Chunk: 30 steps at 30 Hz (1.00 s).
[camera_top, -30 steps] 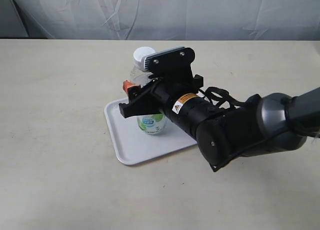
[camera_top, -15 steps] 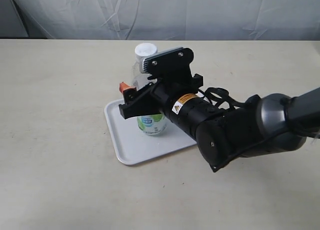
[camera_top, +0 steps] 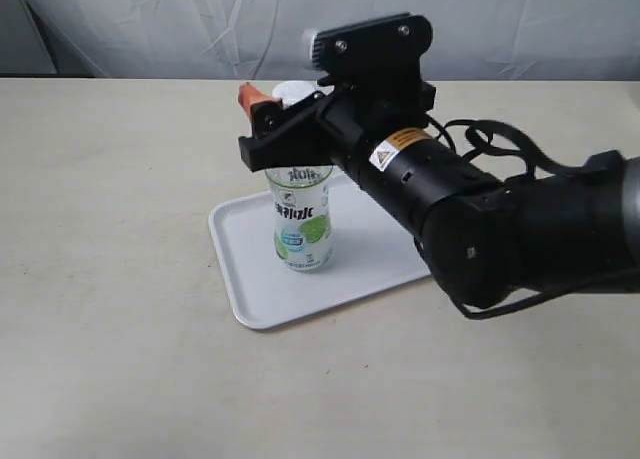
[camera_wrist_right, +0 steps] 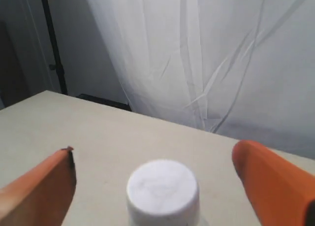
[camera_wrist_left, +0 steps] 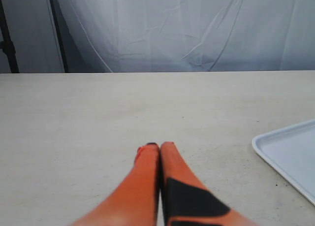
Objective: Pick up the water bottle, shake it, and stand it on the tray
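Your right hand (camera_wrist_right: 155, 156) gapes wide, holding nothing. The bottle (camera_top: 303, 247) stands on the tray (camera_top: 250, 279) below it, its cap (camera_wrist_right: 162, 186) untouched between the fingers (camera_wrist_right: 42, 186). The label (camera_top: 300, 211) characters are unreadable. Your left hand (camera_wrist_left: 160, 147) is pinched closed and empty.

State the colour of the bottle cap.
The bottle cap is white, clearest in the right wrist view.

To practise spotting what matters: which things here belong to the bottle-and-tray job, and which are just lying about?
Belong to the job: water bottle, standing on the tray; tray; right hand, open above the cap.

Just there: left hand, shut; table; white curtain; dark pole.
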### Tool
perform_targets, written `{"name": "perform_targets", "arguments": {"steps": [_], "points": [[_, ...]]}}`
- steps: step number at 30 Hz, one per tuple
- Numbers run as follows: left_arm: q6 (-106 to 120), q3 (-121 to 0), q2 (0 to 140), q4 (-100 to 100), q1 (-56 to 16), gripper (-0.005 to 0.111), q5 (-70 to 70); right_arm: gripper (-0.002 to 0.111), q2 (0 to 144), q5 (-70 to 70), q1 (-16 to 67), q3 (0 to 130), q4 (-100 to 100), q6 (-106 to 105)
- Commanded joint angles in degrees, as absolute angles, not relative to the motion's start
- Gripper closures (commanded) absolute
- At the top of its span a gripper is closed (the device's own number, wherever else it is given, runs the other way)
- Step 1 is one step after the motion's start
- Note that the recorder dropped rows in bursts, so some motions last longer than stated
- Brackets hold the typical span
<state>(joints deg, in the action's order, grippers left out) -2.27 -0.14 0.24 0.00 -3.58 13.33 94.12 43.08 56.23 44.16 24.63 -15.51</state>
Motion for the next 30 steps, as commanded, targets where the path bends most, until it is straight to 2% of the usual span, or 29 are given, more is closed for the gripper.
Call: {"name": "perform_targets", "arguments": {"steps": [1,2,3,5,6,11,14,22,30], "points": [[-2.5,0.0,0.0,0.0,-3.5,0.106,13.3,0.023,87.1,38.4,56.0,44.4,25.2,-19.1],[-2.5,0.0,0.0,0.0,-3.5,0.106,13.3,0.029,85.2,35.2,56.0,44.4,26.4,-21.7],[-2.5,0.0,0.0,0.0,-3.5,0.106,13.3,0.039,83.0,32.5,56.0,44.4,28.5,-25.2],[-2.5,0.0,0.0,0.0,-3.5,0.106,13.3,0.069,78.9,28.8,56.0,44.4,36.3,-34.2],[-2.5,0.0,0.0,0.0,-3.5,0.106,13.3,0.078,76.8,27.7,56.0,44.4,39.8,-38.2],[-2.5,0.0,0.0,0.0,-3.5,0.106,13.3,0.072,68.8,23.5,56.0,44.3,42.7,-45.8],[-2.5,0.0,0.0,0.0,-3.5,0.106,13.3,0.068,63.5,16.3,56.0,44.3,42.8,-52.3],[-2.5,0.0,0.0,0.0,-3.5,0.106,13.3,0.069,51.0,1.6,56.0,44.3,49.5,-57.4],[-2.5,0.0,0.0,0.0,-3.5,0.106,13.3,0.069,46.8,0.5,56.1,44.3,49.5,-57.0]]}}
